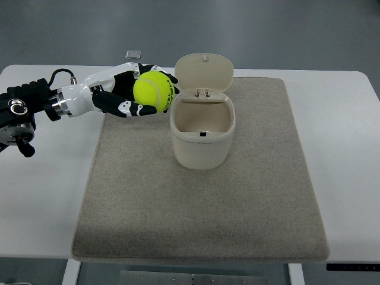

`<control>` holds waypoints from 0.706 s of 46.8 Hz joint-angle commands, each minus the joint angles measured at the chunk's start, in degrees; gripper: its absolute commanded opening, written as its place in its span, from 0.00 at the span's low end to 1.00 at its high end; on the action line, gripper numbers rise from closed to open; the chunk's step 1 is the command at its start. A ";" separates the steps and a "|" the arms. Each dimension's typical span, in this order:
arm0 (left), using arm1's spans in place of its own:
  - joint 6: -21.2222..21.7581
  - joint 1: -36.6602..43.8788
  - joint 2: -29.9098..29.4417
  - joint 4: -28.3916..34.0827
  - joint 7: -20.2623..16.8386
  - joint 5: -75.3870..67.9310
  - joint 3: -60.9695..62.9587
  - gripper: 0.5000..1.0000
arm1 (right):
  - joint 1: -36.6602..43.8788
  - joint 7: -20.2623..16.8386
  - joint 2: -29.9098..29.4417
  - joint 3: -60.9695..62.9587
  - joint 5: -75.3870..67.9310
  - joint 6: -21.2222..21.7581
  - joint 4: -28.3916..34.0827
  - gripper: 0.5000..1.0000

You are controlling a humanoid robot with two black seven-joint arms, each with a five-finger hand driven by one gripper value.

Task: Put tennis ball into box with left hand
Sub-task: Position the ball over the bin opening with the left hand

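Left hand (132,95) curled around fuzzy yellow-green tennis ball (154,91), light, springy, grippy, beside open-lidded cream plastic box (202,142).

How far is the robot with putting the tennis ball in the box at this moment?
Done: the left hand has grasped the tennis ball and holds it above the mat, and the box stands with its lid open. In hand: the ball is just left of the box rim, not over the opening. Left: carry it over the opening and release it. The right hand is not in view.
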State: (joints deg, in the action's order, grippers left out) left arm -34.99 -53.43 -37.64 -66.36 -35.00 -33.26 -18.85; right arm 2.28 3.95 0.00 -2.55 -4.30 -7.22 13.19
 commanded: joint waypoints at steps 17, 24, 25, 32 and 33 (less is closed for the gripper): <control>5.99 -0.01 4.15 0.88 0.00 0.39 0.04 0.00 | 0.00 0.01 0.00 0.00 -0.01 0.01 0.00 0.80; 6.51 0.08 5.38 1.14 0.00 0.48 0.04 0.00 | 0.00 0.01 0.00 0.00 -0.01 0.01 0.00 0.80; 6.78 0.08 5.56 1.14 0.00 0.48 0.04 0.00 | 0.00 0.01 0.00 0.00 -0.01 0.01 0.00 0.80; 8.62 0.08 7.23 2.20 0.00 0.65 0.04 0.00 | 0.00 0.01 0.00 0.00 -0.01 0.01 0.00 0.81; 8.71 0.08 7.49 2.29 0.00 0.65 0.04 0.00 | 0.00 -0.08 0.00 0.00 -0.01 0.01 0.00 0.80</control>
State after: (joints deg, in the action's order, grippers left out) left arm -26.60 -53.36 -30.97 -64.56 -35.00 -32.66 -18.81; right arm 2.30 3.95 0.00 -2.55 -4.32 -7.21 13.19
